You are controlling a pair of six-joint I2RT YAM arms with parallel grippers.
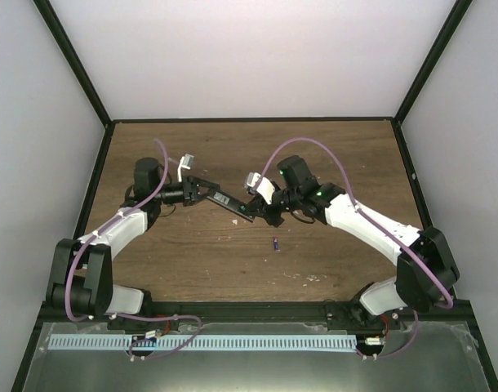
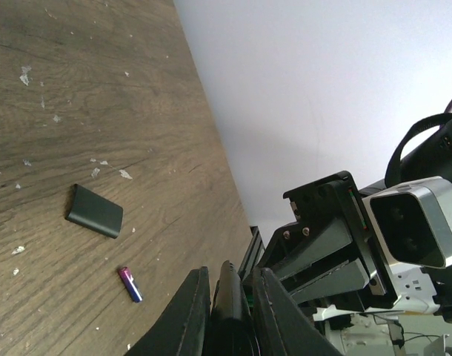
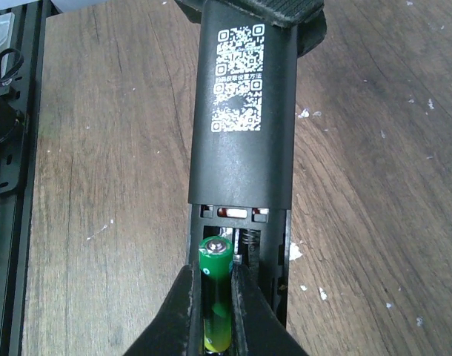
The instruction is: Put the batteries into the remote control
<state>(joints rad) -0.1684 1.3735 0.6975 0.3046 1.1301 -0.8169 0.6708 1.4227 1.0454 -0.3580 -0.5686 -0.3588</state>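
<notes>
L hand [image 2: 228, 285] clamps remote control [image 3: 244, 111] off counter [image 1: 192, 253], open end toward R hand [image 3: 213, 282]. R hand pinches green battery [image 3: 215, 256], long axis in line w/ remote, nose at the bay. Purple battery [image 2: 130, 284] lies on counter, nearer R arm.

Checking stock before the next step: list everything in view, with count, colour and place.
remote control: one, black, gripped above mid-table, battery bay open
green battery: one, green, pinched at the open bay
purple battery: one, purple, lying on the table
cover: one, black, flat on the table near the purple battery
table: one, brown wood
left end effector: one, black, shut on the remote control
right end effector: one, black, shut on the green battery
</notes>
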